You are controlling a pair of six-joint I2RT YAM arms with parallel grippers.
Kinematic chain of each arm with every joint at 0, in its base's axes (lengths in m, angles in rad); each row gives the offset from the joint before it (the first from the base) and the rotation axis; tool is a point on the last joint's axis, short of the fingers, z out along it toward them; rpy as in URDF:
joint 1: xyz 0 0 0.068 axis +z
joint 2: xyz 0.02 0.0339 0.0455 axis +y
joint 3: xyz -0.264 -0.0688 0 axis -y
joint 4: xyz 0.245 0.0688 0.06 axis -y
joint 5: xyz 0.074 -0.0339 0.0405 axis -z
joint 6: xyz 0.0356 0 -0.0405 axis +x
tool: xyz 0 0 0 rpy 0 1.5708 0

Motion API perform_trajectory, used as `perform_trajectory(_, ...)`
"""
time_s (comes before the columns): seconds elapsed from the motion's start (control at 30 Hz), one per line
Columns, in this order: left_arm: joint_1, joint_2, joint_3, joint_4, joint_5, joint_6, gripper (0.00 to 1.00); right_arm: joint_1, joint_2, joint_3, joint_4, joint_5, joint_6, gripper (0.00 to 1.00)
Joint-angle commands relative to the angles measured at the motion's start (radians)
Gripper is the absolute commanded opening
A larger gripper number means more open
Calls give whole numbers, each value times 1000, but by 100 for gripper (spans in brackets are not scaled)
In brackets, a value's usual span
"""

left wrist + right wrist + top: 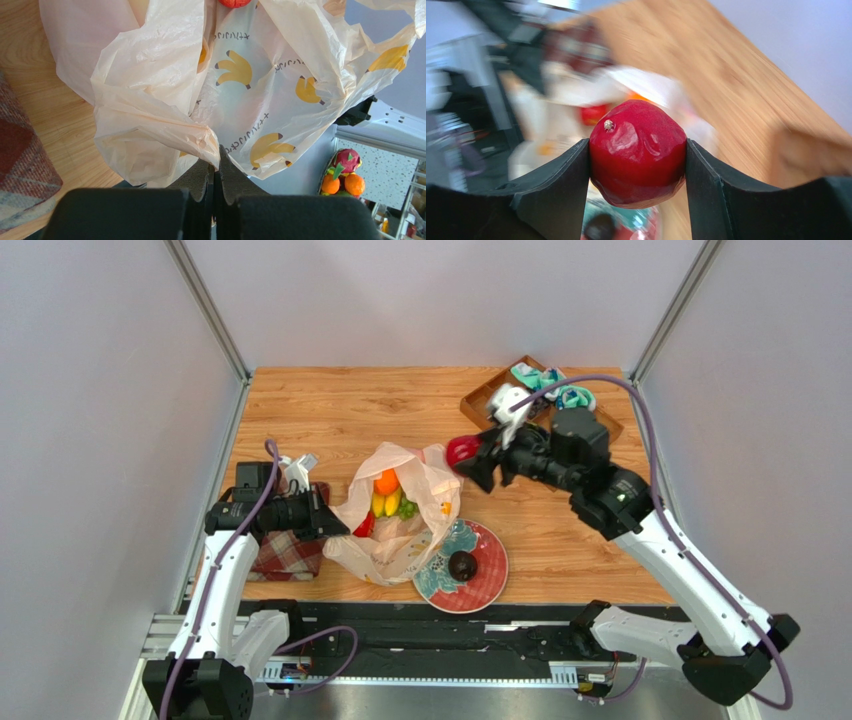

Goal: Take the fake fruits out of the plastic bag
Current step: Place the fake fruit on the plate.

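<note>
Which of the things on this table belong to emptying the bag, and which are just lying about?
Job: plastic bag, pinched by the left gripper; red fruit in the right gripper; orange, bananas, green grapes inside the bag; dark round fruit on the plate.
Lying about: plaid cloth; wooden tray with bundled fabric.

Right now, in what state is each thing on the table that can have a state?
plastic bag, open at the top, one edge pinched, fruits inside
left fingers, shut on the plastic bag
right fingers, shut on the red fruit, above the table
red fruit, out of the bag, held in the air
dark fruit, lying on the plate
orange, inside the bag
bananas, inside the bag
</note>
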Motion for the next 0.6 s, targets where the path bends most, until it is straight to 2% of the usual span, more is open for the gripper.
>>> perform_trajectory(0.0, 11, -2, 25, 42, 8, -17, 0, -254, -28, -118, -215, 100, 68, 30)
perform_trajectory(0.07, 14, 1, 19, 48, 11, -24, 0, -310, -27, -175, -259, 101, 94, 30)
perform_trajectory(0.1, 14, 2, 17, 50, 9, -26, 0, -319, -22, -248, -262, 78, 115, 31)
perform_trajectory(0.23, 16, -2, 17, 45, 11, -24, 0, -319, 27, -362, -218, -10, 144, 29)
perform_trajectory(0.37, 26, -24, 9, 45, 8, -30, 0, -321, 84, -409, -118, -43, 206, 30)
perform_trajectory(0.57, 51, -28, -1, 59, 6, -40, 0, -270, 157, -458, -75, -90, 290, 30)
